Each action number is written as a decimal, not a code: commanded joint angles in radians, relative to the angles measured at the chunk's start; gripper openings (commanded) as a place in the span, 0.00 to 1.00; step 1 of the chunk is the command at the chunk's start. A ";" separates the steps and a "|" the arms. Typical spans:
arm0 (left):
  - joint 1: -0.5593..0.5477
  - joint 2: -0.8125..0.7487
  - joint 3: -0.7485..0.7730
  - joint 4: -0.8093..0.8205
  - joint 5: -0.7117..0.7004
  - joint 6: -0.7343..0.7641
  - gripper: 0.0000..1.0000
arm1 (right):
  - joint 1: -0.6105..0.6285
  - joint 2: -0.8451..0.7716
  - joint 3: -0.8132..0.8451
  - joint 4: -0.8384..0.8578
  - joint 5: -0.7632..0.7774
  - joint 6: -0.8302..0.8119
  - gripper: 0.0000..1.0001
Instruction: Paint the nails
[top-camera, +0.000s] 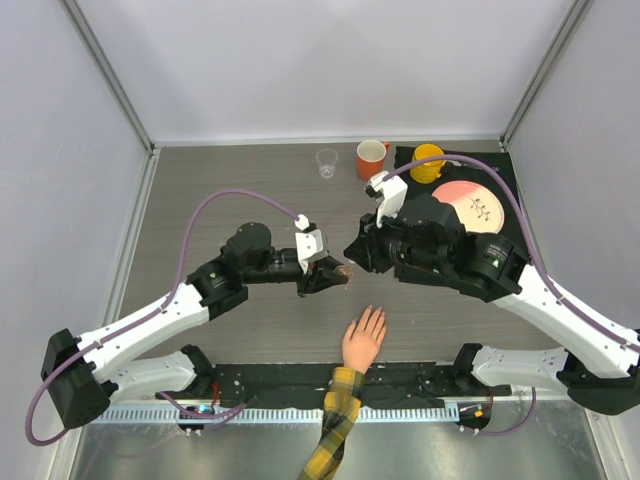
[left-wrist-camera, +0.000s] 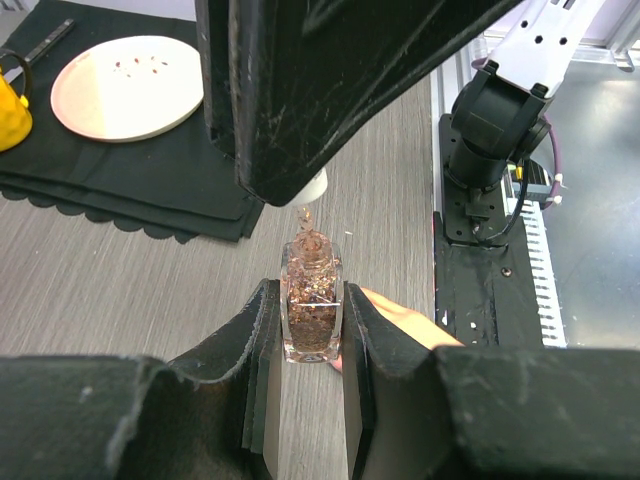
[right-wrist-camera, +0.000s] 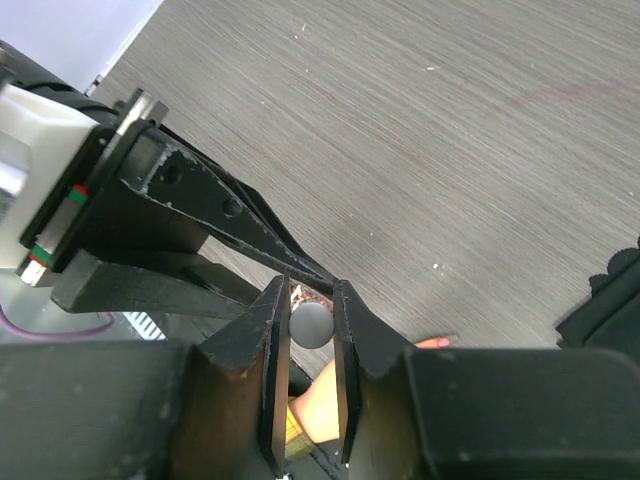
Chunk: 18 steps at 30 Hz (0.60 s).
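Observation:
My left gripper (top-camera: 335, 273) is shut on a small square glass bottle (left-wrist-camera: 312, 312) of copper glitter polish and holds it upright above the table; in its wrist view the gripper (left-wrist-camera: 310, 292) clamps the bottle's sides. My right gripper (top-camera: 353, 250) is directly above it, shut on the grey round cap (right-wrist-camera: 311, 325), whose brush (left-wrist-camera: 305, 222) reaches into the bottle's neck. The peach fake hand (top-camera: 363, 338) with plaid sleeve (top-camera: 340, 420) lies palm down just near of the bottle. One pink fingertip shows; the other nails are too small to make out.
An orange mug (top-camera: 371, 158), a yellow cup (top-camera: 429, 162) and a clear glass (top-camera: 327, 162) stand at the back. A pink plate (top-camera: 468, 205) lies on a black mat (top-camera: 508, 180) at the back right, partly under my right arm.

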<state>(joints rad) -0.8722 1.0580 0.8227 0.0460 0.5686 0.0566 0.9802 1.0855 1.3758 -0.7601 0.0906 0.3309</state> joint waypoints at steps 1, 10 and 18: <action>-0.004 -0.026 0.020 0.028 -0.007 0.005 0.00 | 0.005 -0.004 -0.001 0.012 0.023 -0.006 0.01; -0.004 -0.024 0.021 0.029 -0.012 0.003 0.00 | 0.021 0.004 -0.003 0.021 0.018 -0.004 0.01; -0.002 -0.032 0.020 0.029 -0.015 0.003 0.00 | 0.051 0.013 -0.020 0.045 0.035 0.000 0.01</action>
<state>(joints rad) -0.8722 1.0573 0.8223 0.0345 0.5678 0.0566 1.0134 1.0950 1.3628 -0.7628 0.1043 0.3309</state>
